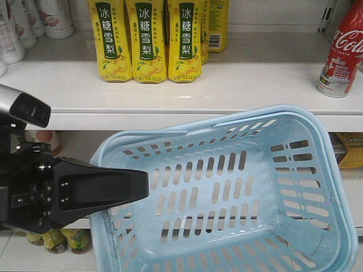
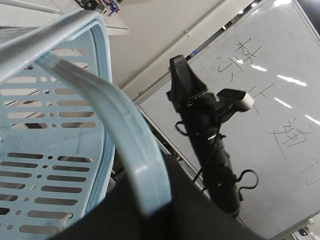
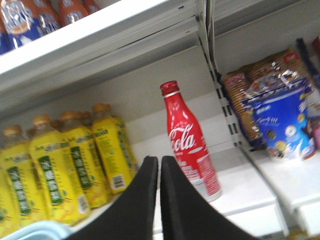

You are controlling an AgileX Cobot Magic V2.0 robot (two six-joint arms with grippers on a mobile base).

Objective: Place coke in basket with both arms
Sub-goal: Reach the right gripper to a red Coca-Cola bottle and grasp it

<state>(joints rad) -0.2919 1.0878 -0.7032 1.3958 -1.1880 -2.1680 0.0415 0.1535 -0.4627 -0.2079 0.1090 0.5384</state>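
The coke (image 1: 343,48), a red bottle with white script, stands upright on the white shelf at the far right. In the right wrist view the coke (image 3: 190,140) is just behind and right of my right gripper (image 3: 159,162), which is shut and holds nothing. The light blue basket (image 1: 317,187) hangs tilted in front of the shelf. My left gripper (image 1: 142,184) reaches over its left rim. In the left wrist view the basket handle (image 2: 120,130) runs into my left gripper (image 2: 160,200), which is shut on it. The right arm (image 2: 200,125) shows there too, beside the basket (image 2: 50,125).
Yellow pear-drink bottles (image 1: 147,39) stand on the shelf left of the coke, also in the right wrist view (image 3: 55,170). White bottles (image 1: 34,20) are at the far left. Snack packs (image 3: 275,110) sit beyond a shelf upright (image 3: 220,85). A whiteboard (image 2: 270,100) is behind the right arm.
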